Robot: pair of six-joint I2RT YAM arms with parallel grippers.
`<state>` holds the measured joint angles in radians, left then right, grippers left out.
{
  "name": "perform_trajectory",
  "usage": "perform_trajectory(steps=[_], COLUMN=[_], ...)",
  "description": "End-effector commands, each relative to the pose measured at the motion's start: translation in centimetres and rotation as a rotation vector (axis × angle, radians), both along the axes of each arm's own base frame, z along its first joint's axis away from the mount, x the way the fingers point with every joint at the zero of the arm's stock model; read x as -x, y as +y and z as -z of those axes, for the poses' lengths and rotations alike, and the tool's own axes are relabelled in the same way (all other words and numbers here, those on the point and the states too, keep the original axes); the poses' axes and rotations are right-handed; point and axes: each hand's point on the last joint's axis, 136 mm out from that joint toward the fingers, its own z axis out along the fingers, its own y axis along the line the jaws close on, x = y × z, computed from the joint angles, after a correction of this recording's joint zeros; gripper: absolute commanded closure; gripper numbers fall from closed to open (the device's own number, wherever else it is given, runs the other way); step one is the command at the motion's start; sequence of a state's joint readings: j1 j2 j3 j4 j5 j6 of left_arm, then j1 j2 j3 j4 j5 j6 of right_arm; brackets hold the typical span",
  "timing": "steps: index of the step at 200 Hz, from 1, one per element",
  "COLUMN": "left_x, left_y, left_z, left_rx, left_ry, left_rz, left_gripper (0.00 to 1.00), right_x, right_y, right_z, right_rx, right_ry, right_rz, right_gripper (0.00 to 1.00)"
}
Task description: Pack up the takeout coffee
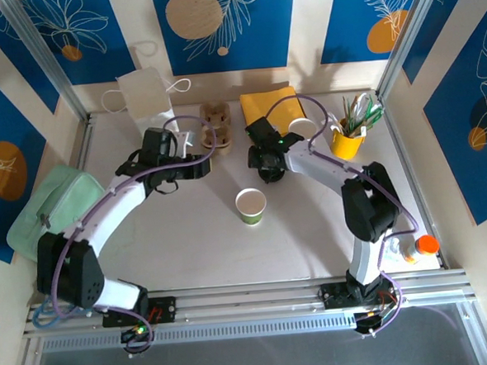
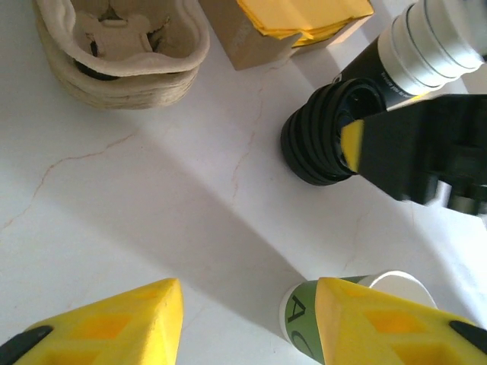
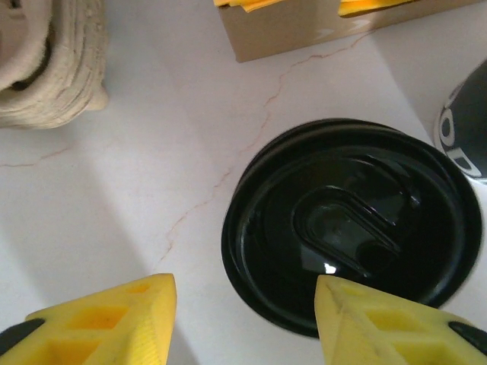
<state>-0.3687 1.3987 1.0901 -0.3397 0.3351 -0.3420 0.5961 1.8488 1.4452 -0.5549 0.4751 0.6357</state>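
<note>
The cup (image 1: 251, 205) stood unlidded in the middle of the table (image 1: 189, 235). It looked light, thin-walled and crushable, best held gently across its sides. The right pincer (image 3: 243, 290) hung spread over the lids (image 3: 342, 228); the left pincer (image 2: 247, 295) was spread and empty.

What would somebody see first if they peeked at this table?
A green paper cup stands alone in the middle of the table, open with no lid. Just behind it, the right arm hangs its yellow jaws over a stack of black lids. At the back right, a bright yellow cup full of utensils pops out.
</note>
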Motion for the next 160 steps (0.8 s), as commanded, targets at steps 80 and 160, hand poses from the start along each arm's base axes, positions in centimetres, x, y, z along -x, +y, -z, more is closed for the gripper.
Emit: perform_trajectory(steps=[80, 160], left_x=[1.3, 1.4], left_y=[1.2, 1.6], left_z=[-1.3, -1.4], left_rx=[0.036, 0.024], left_ry=[-0.066, -0.073], left_rz=[-0.046, -0.051], left_gripper=[0.49, 0.48], right_x=[-1.2, -1.2], right_y=[-0.4, 0.4], right_z=[1.3, 0.7], right_rx=[0.102, 0.053], right_ry=[0.031, 0.033], right_rz=[0.015, -0.008], right_gripper=[0.69, 0.81])
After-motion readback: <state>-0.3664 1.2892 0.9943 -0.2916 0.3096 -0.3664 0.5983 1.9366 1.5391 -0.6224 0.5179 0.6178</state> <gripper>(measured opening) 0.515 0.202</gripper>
